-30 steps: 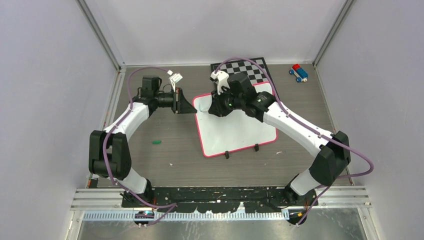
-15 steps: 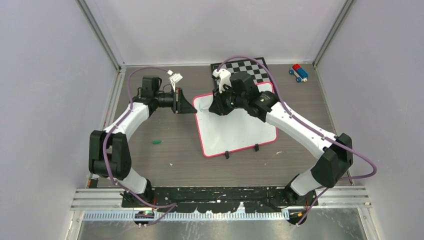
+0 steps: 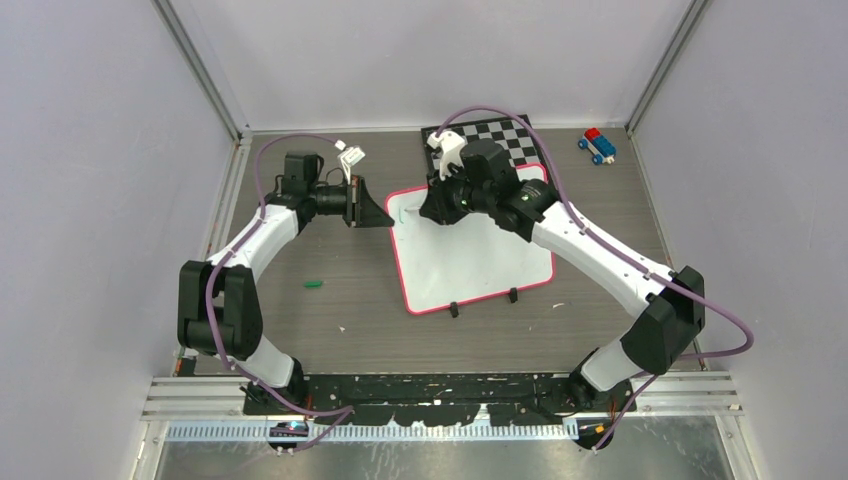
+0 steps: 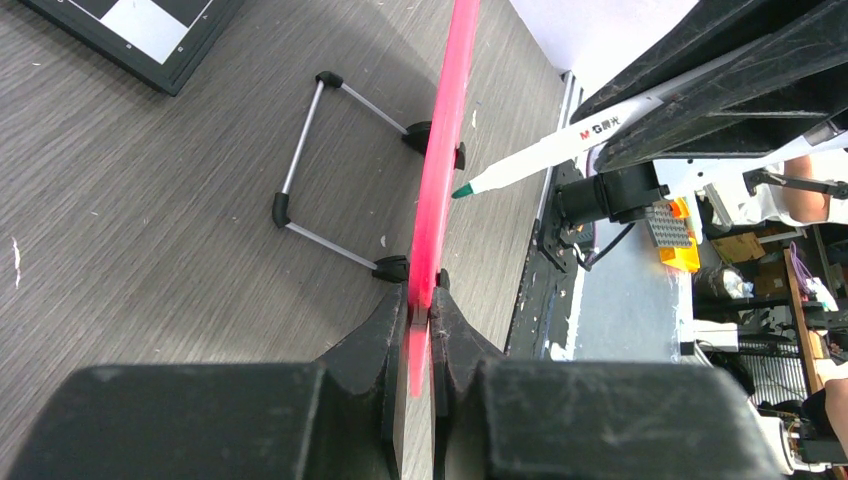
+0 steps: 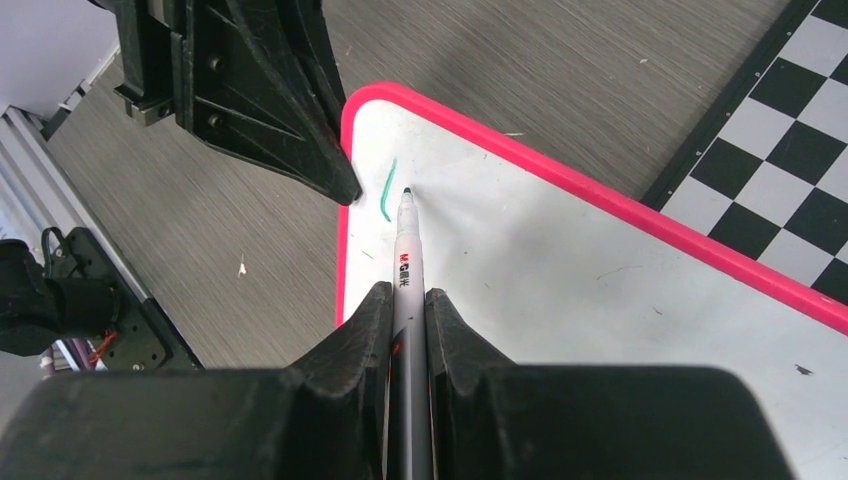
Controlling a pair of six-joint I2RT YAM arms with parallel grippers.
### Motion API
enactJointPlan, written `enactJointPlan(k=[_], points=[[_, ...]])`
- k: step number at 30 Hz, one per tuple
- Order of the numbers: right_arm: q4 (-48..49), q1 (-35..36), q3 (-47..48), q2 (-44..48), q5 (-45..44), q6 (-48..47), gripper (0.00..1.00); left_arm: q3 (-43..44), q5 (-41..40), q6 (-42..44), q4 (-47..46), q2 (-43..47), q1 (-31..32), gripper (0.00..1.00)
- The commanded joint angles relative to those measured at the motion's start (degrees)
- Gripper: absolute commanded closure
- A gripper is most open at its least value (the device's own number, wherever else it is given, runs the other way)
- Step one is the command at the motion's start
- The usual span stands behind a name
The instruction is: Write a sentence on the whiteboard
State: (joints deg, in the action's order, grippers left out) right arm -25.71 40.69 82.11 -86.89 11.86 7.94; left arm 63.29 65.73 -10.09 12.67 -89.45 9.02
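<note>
The whiteboard, glossy white in a pink-red frame, is tilted up off the table. My left gripper is shut on its left frame edge, which runs edge-on between the jaws. My right gripper is shut on a white marker. The marker's green tip is at the board's far-left corner, beside a short curved green stroke, the only writing that shows. In the top view the tip end sticks out left of the right gripper.
A black-and-white chequered board lies just beyond the whiteboard. A red and blue toy block sits far right, a small green cap on the table at left. The whiteboard's wire stand and black feet jut out.
My right gripper has shifted slightly toward the far edge of the board with the marker. The left gripper and the whiteboard have stayed put.
</note>
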Motion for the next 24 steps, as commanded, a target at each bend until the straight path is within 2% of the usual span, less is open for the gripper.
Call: enactJointPlan(k=[1,12,24], points=[[1.4,-0.1,2.5,-0.8,-1.5,0.4,1.00,-0.2,2.0,-0.2,-0.9,1.4,0.4,1.00],[1.0,0.9,3.2,-2.5,-0.2,0.4,1.00,0.1,2.0,-0.1,-0.8,1.1,0.4,1.00],[-1.0,0.7,1.6,-0.3,-3.3,-1.3,1.00,0.0,1.9,0.7,0.2,1.2,0.4,1.00]])
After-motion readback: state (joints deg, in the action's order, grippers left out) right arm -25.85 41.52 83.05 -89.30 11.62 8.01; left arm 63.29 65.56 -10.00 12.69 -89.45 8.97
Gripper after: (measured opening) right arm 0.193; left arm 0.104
